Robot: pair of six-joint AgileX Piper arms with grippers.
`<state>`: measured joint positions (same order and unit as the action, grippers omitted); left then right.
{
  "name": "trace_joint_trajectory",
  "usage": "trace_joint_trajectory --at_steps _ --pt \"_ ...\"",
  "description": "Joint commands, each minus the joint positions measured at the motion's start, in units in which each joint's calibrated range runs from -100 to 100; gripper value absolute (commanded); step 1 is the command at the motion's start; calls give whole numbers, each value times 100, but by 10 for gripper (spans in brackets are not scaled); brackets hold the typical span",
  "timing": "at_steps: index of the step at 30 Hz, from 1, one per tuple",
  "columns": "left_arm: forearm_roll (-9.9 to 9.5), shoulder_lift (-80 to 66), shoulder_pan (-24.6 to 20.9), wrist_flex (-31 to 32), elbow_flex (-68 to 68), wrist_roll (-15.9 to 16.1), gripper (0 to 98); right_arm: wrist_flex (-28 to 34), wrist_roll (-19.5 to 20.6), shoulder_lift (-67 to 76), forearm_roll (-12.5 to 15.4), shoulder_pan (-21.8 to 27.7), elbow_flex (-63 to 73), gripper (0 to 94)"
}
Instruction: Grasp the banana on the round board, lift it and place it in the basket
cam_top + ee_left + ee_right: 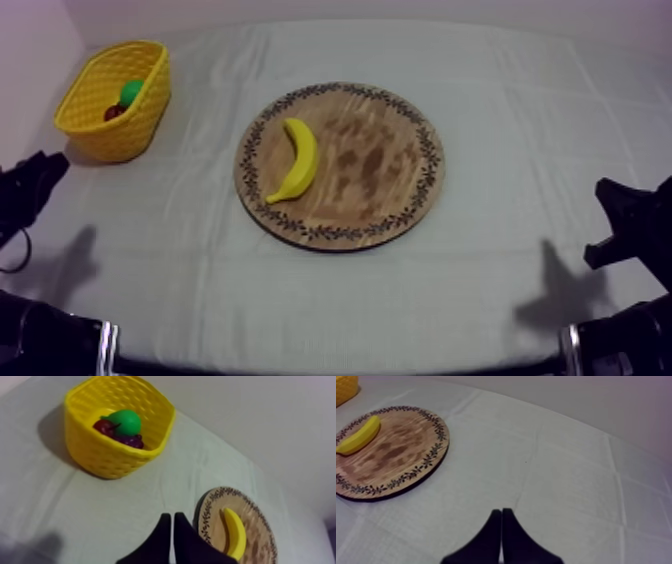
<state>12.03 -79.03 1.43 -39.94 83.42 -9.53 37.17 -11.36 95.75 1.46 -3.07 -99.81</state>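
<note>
Nothing is done yet: the curved yellow toy banana lies on the round wooden board with a patterned rim, on its basket-side half. The yellow woven basket stands well apart at the far left of the bench, holding a green pear, a small red fruit and, probably, purple grapes. The left pincer and right pincer both sit clear of the board, fingers together on nothing. Grasp, carry and drop are all left to do.

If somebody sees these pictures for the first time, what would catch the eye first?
The yellow banana stands out first, lying on the left part of the round wooden board in the middle of the table. Next comes the bright yellow basket at the far left, with a green pear inside.
</note>
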Motion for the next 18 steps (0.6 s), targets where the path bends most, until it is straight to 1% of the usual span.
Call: trace_joint_trajectory --at_steps 1,5,7,9,12,18 --pt "85 1058 15 -546 -1023 1243 0 0 -1 0 3 1 3 4" --pt "192 2113 74 -1184 -2003 1508 0 0 -3 0 3 1 3 4" --pt "188 2593 155 -1454 -2441 1568 0 0 -4 0 3 1 3 4" --pt "140 3050 262 -1665 -2846 1572 0 0 -4 0 3 1 3 4" --pt "8 3725 481 -1853 -3430 1481 0 0 -4 0 3 1 3 4" --pt "-399 5131 1039 -2096 -4710 1050 0 0 -4 0 3 1 3 4"
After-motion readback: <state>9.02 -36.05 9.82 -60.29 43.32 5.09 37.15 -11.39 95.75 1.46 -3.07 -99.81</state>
